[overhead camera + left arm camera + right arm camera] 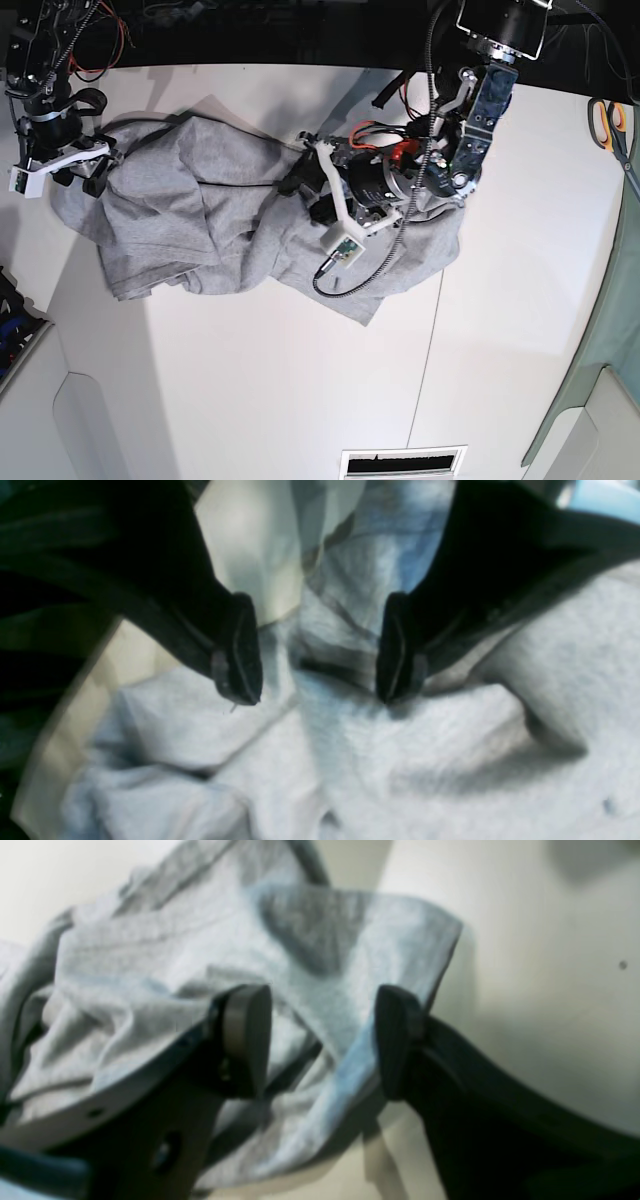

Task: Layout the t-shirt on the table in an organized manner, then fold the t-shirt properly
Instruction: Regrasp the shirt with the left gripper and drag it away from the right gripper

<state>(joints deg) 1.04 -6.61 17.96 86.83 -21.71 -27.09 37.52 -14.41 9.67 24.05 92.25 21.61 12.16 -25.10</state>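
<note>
Laying out: grey t-shirt (pixel 200 215) bunched on table (pixel 300 400).
Left gripper (pixel 320 650): jaws apart, cloth below.
Right gripper (pixel 322 1040): jaws apart, hem between.
Risk: pinching several layers, dragging the heap.

Grey t-shirt (pixel 200 220), crumpled, on white table (pixel 300 400)

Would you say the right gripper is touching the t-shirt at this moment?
Cannot tell. In the right wrist view the right gripper has open jaws with the t-shirt behind them, but blur hides any contact or gap.
</note>
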